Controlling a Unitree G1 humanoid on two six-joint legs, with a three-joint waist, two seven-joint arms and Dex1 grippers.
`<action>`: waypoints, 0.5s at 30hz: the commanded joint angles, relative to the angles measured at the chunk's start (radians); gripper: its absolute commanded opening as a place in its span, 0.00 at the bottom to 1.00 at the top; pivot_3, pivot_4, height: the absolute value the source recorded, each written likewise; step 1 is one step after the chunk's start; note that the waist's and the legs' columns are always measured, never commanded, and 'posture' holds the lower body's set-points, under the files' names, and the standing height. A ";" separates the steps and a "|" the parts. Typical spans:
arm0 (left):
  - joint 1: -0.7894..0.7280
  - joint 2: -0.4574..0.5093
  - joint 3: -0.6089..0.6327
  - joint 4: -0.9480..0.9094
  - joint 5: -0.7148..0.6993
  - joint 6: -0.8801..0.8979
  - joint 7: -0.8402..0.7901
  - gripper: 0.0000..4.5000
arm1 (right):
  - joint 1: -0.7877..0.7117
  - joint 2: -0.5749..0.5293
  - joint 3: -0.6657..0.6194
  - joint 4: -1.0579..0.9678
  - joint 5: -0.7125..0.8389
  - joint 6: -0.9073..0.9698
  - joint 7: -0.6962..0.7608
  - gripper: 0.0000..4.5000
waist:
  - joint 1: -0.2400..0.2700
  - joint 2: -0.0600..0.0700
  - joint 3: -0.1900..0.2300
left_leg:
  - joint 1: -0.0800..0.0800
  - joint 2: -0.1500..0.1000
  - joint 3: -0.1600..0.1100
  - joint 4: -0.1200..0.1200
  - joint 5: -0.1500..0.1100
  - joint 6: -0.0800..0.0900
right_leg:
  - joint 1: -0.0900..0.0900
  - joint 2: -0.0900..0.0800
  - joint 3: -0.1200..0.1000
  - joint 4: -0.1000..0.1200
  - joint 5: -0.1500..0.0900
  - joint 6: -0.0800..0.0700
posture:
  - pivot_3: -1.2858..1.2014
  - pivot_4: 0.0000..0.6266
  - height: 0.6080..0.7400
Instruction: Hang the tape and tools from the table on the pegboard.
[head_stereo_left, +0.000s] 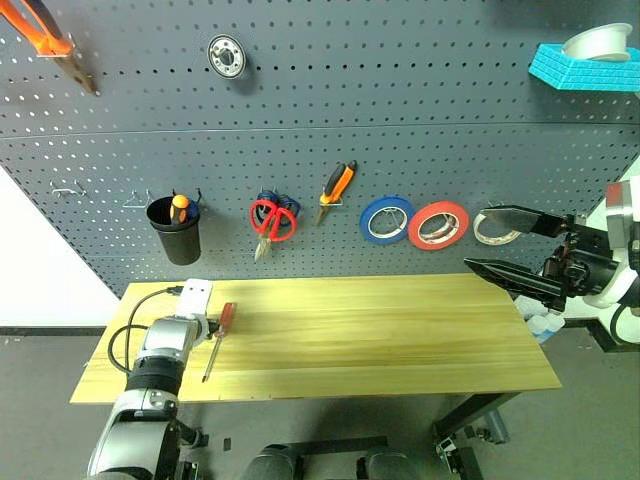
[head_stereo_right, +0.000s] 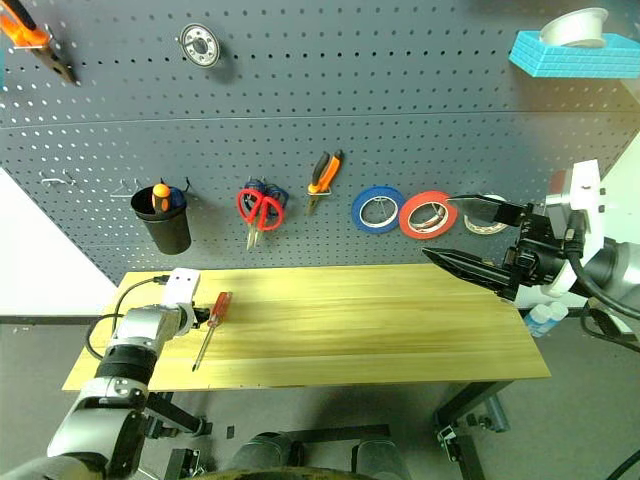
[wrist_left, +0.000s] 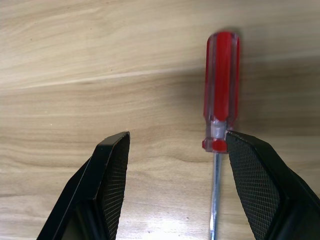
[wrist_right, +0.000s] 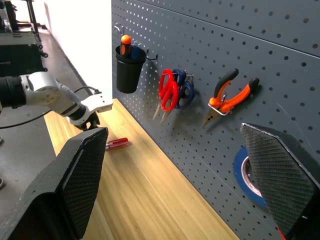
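One gripper (wrist_left: 170, 190), left, angled down, open astride screwdriver (wrist_left: 220, 90)

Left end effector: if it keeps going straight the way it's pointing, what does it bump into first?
Probably the screwdriver: its red handle already sits beside one finger of the open left end effector, with the table just beneath.

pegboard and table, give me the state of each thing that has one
screwdriver: lying flat on the table, not gripped
red scissors: closed, hanging on the pegboard
pliers: closed, hanging
red tape: hanging
blue tape: hanging
black cup: upright on hooks, orange-handled tool inside
left gripper: open over the screwdriver
right gripper: open, empty
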 joint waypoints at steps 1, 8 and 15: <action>-0.033 0.014 0.013 0.047 -0.012 0.001 -0.017 0.70 | -0.006 0.000 -0.036 -0.026 0.017 -0.009 -0.005 1.00 | 0.000 0.000 0.000 | 0.000 0.000 0.000 0.000 0.000 0.000 | 0.000 0.000 0.000 0.000 0.000 0.000 | 0.46 0.00 0.82; -0.099 -0.012 0.014 0.201 -0.041 -0.028 -0.038 0.70 | -0.006 -0.015 -0.047 -0.030 0.029 0.005 -0.005 1.00 | -0.001 -0.001 0.000 | 0.000 0.000 0.000 -0.001 0.000 0.000 | -0.001 0.000 0.000 0.000 0.000 0.000 | 0.45 0.00 0.82; -0.138 -0.008 0.007 0.336 -0.035 -0.115 -0.042 0.70 | 0.016 -0.022 -0.075 -0.044 0.038 0.028 -0.007 1.00 | -0.005 -0.001 0.001 | -0.002 0.000 0.000 -0.001 0.000 0.000 | -0.002 0.000 0.000 -0.001 0.000 0.000 | 0.44 0.00 0.82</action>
